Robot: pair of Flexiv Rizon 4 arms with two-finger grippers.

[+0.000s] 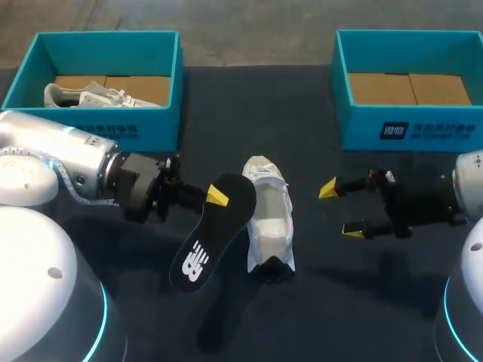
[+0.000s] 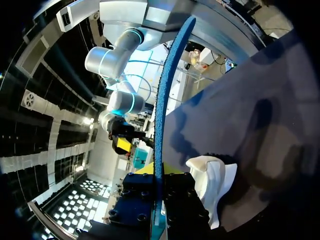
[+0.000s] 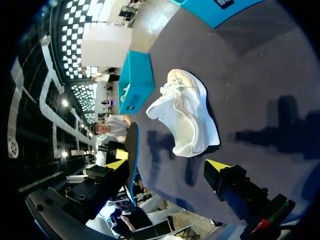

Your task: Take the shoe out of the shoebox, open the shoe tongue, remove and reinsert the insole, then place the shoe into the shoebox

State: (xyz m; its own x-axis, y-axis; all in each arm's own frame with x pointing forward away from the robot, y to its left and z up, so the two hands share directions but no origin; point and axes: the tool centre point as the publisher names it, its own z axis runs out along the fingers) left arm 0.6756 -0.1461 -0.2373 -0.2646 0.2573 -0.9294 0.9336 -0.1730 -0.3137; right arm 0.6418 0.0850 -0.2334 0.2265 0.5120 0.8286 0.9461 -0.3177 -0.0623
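- Dark bench (image 1: 317,113): bare strip between white lace-up sneaker (image 1: 269,219) and right claw (image 1: 341,210); its fingers are spread and apart from the sneaker.
- Black foam insole (image 1: 213,230), pinched in left claw (image 1: 216,197), slants across sneaker's left flank and blocks that side; contact unclear.
- Back-left teal cardboard shoebox (image 1: 151,124): second white shoe (image 1: 90,96) lies along its front part.
- Back-right teal shoebox (image 1: 362,128): open top, brown floor showing.
- Wide bare bench gap between the two boxes, behind sneaker.
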